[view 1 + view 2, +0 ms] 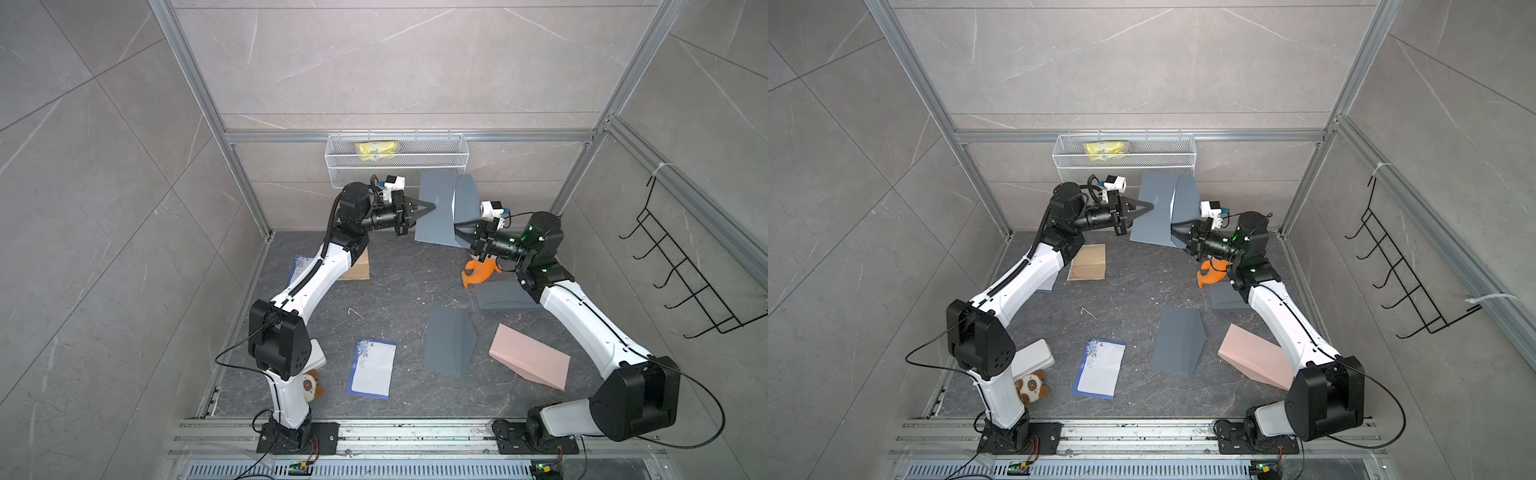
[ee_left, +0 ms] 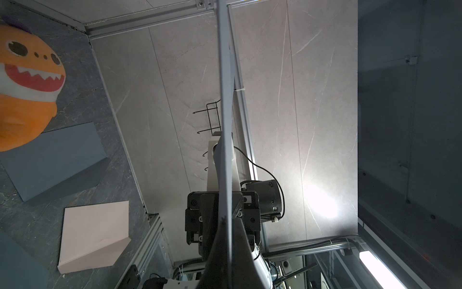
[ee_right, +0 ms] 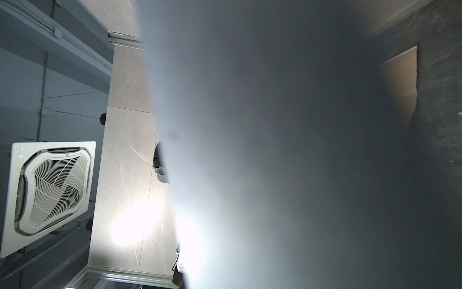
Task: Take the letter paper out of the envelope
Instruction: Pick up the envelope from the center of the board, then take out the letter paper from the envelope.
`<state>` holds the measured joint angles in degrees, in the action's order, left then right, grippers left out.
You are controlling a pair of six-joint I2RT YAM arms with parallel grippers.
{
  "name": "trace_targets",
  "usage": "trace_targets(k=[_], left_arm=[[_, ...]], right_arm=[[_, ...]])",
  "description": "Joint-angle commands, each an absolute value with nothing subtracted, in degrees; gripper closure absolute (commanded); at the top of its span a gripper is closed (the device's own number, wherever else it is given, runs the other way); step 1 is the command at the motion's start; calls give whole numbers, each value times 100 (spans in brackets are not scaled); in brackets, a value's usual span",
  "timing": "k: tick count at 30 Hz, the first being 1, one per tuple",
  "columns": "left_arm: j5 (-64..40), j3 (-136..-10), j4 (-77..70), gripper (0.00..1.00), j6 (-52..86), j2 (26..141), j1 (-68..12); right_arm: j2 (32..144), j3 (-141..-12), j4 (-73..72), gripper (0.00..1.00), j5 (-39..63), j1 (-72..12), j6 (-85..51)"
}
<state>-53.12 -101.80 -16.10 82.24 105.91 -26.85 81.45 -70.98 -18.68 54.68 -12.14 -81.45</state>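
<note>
1. Grey envelope [image 1: 438, 224] is held upright, clear of the worktop [image 1: 395, 286], between the two end effectors.
2. The left end effector [image 1: 432, 205] is closed, pinching the envelope's side that faces it.
3. The right end effector [image 1: 457, 232] is at the opposite lower edge, under the open flap [image 1: 465, 195]. I cannot tell whether it is gripping.
4. A pale strip [image 1: 1172, 203] shows at the mouth, just above the right end effector. I cannot tell whether it is the letter paper.
5. An orange plush toy [image 1: 480, 272] lies below the right end effector.
</note>
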Motion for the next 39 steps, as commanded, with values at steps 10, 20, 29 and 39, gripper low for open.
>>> trace_targets(k=[10, 20, 29, 39], left_arm=[[-5177, -10310, -858, 84, 7363, 10474, -2661], [-3208, -10265, 1798, 39, 5401, 9740, -2607], [-2336, -11424, 3449, 48, 4226, 9842, -3147], [-2234, -12765, 3740, 64, 4192, 10529, -3688]], right_arm=[[7812, -7329, -953, 100, 5231, -1277, -7432], [7559, -8182, 2397, 100, 4055, -1271, -4748], [7632, -8881, 4260, 100, 2470, -1472, -2862], [7808, -8980, 4524, 100, 1784, -2031, -2285]])
